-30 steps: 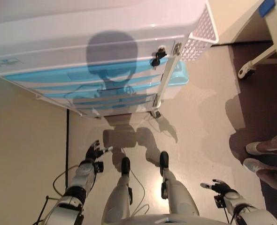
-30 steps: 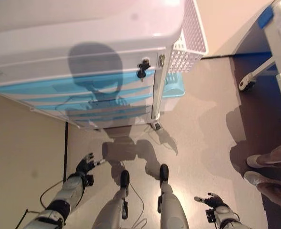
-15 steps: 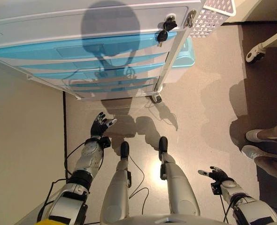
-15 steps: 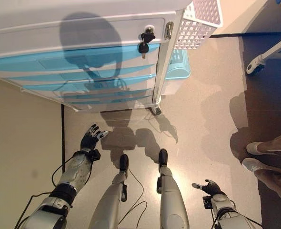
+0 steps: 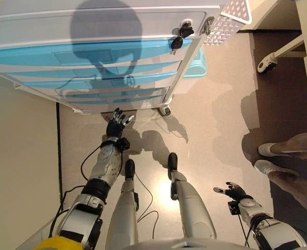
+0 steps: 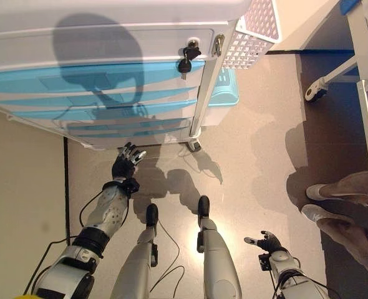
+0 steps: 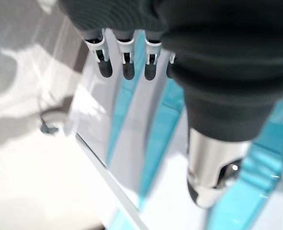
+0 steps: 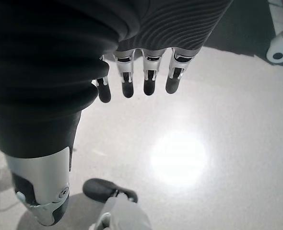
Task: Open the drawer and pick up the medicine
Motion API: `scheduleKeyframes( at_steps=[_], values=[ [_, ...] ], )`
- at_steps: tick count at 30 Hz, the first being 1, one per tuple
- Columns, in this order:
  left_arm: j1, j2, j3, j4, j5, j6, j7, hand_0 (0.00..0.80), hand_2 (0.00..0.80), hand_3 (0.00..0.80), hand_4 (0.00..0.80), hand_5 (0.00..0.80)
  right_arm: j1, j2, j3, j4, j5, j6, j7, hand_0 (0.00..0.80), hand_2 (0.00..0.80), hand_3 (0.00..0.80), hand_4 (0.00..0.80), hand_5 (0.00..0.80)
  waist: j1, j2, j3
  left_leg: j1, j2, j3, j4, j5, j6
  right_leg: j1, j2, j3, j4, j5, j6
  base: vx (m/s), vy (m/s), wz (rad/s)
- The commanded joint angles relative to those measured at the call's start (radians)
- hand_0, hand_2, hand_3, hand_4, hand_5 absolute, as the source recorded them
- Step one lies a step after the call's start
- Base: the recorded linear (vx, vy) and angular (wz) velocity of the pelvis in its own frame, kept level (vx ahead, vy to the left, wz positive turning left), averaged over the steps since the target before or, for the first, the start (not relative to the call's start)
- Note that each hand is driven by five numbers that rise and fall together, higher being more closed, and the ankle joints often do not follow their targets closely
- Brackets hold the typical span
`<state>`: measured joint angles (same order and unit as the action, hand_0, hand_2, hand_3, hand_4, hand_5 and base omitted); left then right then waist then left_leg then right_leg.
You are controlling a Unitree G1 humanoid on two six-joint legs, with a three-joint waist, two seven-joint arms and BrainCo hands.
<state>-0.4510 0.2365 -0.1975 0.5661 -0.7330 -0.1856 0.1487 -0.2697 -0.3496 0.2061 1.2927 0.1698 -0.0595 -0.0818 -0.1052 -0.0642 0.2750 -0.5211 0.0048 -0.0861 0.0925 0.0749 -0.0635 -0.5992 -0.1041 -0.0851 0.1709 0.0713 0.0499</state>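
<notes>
Left hand (image 5: 117, 123) raised in front of the cabinet (image 5: 91, 31), low down by its bottom drawers (image 5: 112, 96), fingers (image 7: 105, 67) straight and spread, holding nothing, not touching the drawer fronts as far as the wrist view shows; right hand (image 5: 232, 191) hangs low at the robot's right side over bare floor (image 5: 210, 135), fingers loose and extended, empty; cabinet is white with a stack of blue-fronted drawers, all shut; keys (image 5: 180, 35) hang from a lock at the top right corner of the front; white mesh basket (image 5: 227, 18) hooked on the cabinet's right side, blue bin (image 5: 199, 65) on the floor just beside it below the basket; medicine not visible in any view, can't tell which drawer holds it; castor (image 5: 165, 110) under the cabinet's front right corner; a second wheeled frame (image 5: 278, 52) at far right; a person's shoes (image 5: 270, 159) and lower legs at the right edge, well apart from the right hand.
</notes>
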Motion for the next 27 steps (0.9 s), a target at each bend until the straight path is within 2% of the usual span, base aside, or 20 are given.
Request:
scheduleKeyframes(
  at_steps=[1,18,27],
  values=[
    [-0.027,0.003,0.02,-0.07,-0.038,-0.067,0.0,0.0,0.0,0.0,0.0,0.0,0.038,-0.018,0.039,-0.002,0.03,-0.008,-0.016,0.0,0.0,0.0,0.0,0.0,-0.004,0.007,-0.033,-0.067,-0.049,-0.028,0.052,-0.034,0.052,-0.012,0.005,0.01,-0.026,0.01,0.046,0.0,0.0,0.0],
    [-0.12,-0.008,0.055,-0.116,-0.162,-0.133,-0.008,0.0,0.0,0.0,0.0,0.0,0.04,-0.004,0.053,-0.016,0.031,-0.022,-0.005,0.0,0.0,0.0,0.0,0.0,-0.02,0.006,-0.05,-0.082,-0.049,-0.026,0.051,-0.041,0.044,-0.024,0.006,0.017,-0.036,0.01,0.047,0.0,0.0,0.0],
    [-0.127,-0.021,0.105,-0.101,-0.252,-0.155,-0.029,0.0,0.0,0.0,0.0,0.0,0.04,0.002,0.051,-0.016,0.031,-0.03,-0.002,0.0,0.0,0.0,0.0,0.0,-0.021,0.0,-0.055,-0.088,-0.046,-0.025,0.052,-0.043,0.041,-0.029,0.009,0.014,-0.034,0.009,0.046,0.0,0.0,0.0]
  ],
)
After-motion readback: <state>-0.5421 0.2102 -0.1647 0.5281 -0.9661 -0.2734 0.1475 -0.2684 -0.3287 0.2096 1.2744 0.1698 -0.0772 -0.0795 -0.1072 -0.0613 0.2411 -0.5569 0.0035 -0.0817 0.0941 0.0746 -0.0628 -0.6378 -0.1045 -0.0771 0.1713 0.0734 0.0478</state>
